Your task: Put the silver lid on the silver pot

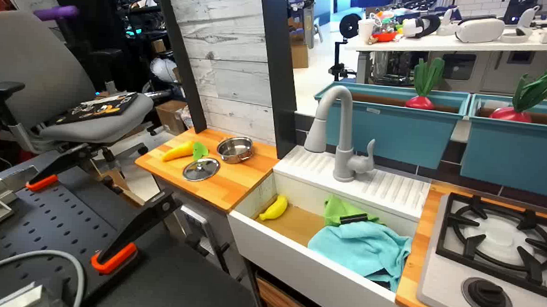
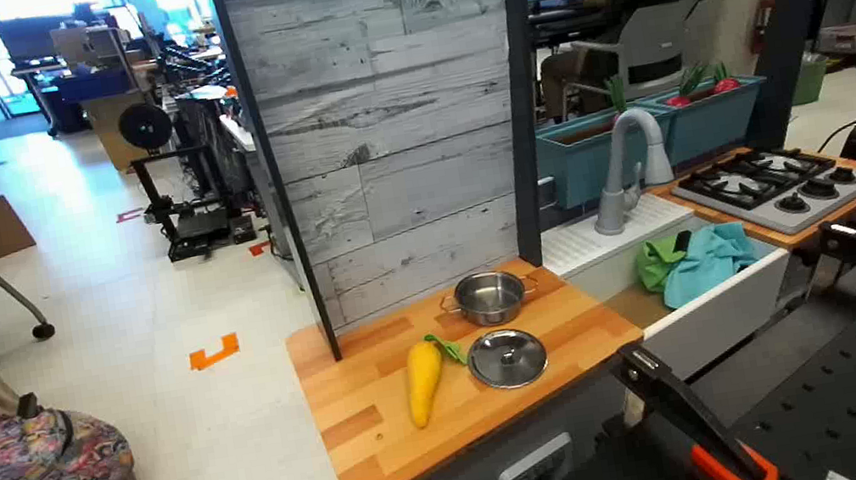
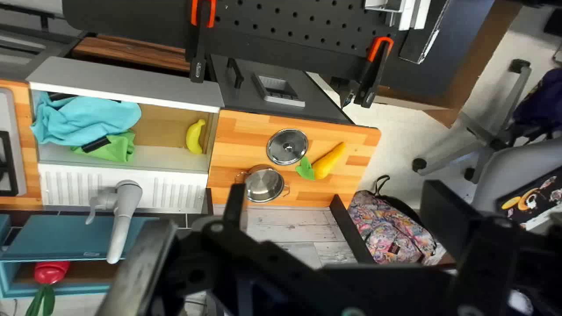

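The silver lid [image 1: 201,169] lies flat, knob up, on the wooden counter in both exterior views [image 2: 507,358]. It also shows in the wrist view [image 3: 287,146]. The silver pot [image 1: 235,149] stands upright and uncovered beside the lid, nearer the plank wall. Its empty inside shows in an exterior view [image 2: 489,297] and in the wrist view [image 3: 264,184]. My gripper [image 3: 336,193] is wide open with nothing between its fingers, seen in the wrist view high above the counter. One finger overlaps the pot's edge in that view. The gripper is out of both exterior views.
A yellow toy vegetable [image 2: 425,382] with green leaves lies close beside the lid. A plank wall [image 2: 393,125] with dark posts rises behind the pot. The sink [image 1: 314,265] with cloths [image 1: 362,247] and a banana [image 1: 275,208], and the grey faucet [image 1: 343,134], stand alongside.
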Tool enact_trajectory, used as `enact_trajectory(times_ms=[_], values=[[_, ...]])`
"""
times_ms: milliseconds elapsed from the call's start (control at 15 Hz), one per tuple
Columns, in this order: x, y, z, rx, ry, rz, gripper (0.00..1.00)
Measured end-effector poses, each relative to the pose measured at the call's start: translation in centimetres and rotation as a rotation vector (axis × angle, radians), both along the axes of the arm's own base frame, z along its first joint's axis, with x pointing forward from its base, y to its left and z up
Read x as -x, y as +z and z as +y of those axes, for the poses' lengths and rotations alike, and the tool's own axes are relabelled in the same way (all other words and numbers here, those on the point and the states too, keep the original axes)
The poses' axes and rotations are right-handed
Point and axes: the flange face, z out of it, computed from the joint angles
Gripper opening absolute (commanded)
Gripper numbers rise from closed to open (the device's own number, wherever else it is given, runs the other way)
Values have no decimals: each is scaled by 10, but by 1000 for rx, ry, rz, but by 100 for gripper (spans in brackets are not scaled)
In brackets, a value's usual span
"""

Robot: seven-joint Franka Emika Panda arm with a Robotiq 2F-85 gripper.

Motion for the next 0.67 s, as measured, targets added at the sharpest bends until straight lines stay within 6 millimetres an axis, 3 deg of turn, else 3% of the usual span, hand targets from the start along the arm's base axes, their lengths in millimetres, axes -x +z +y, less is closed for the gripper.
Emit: enact_trajectory(times_ms=[400,667], values=[[-4,-4,3,4,4,21,100],[-19,-14,7,17,4,66,100]])
